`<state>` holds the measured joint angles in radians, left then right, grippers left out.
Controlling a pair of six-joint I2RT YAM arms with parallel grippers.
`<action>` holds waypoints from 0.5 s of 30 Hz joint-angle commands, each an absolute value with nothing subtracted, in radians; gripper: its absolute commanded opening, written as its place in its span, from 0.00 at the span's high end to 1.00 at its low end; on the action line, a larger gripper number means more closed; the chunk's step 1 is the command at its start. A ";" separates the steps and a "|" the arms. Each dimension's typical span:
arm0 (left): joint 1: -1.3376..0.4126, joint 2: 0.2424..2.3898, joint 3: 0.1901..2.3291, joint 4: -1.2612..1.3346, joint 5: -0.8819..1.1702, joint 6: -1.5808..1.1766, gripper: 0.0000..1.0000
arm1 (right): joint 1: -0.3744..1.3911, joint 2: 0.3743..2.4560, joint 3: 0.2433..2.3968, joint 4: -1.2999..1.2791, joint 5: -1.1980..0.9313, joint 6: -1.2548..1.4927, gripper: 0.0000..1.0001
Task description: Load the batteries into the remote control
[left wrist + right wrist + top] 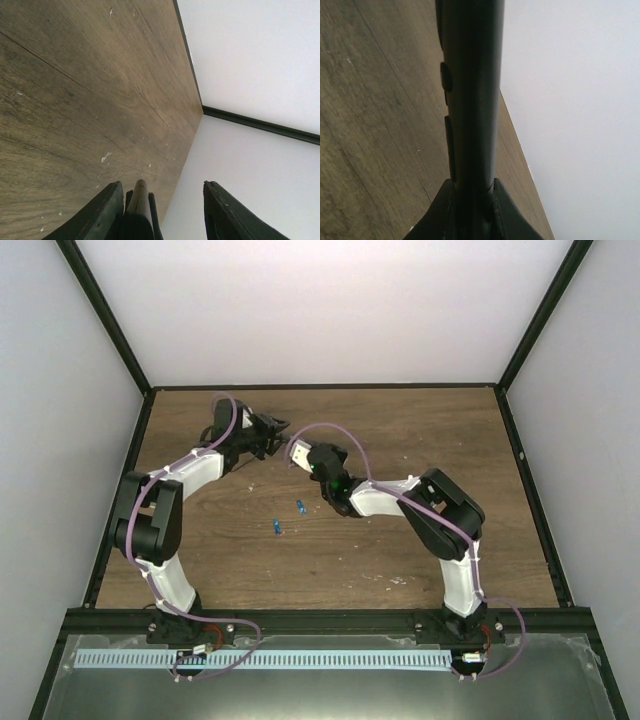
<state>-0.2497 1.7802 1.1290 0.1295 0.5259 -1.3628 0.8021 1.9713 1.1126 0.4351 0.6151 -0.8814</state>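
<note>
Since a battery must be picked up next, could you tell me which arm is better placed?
Likely right: the left end effector is closing on the remote control to take it over from the right end effector.

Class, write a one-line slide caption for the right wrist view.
Right pincer shut on the black remote control, buttons along its left side, wooden table beyond.

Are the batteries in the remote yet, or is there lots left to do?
Not yet. The right gripper has the remote control clamped between its fingers, so picking it up looks done. Both batteries lie on the table, apart from it. The left gripper is open and holds no battery. Left to do: fetch each battery and push it in.
</note>
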 commanded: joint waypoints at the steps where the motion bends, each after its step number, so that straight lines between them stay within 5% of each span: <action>1: -0.261 1.765 1.129 0.142 0.525 -1.371 0.57 | 0.808 2.005 1.193 0.429 0.664 -0.862 0.99; 15: -0.267 1.766 1.149 0.097 0.505 -1.330 0.68 | 0.808 2.036 1.264 0.361 0.707 -0.848 0.99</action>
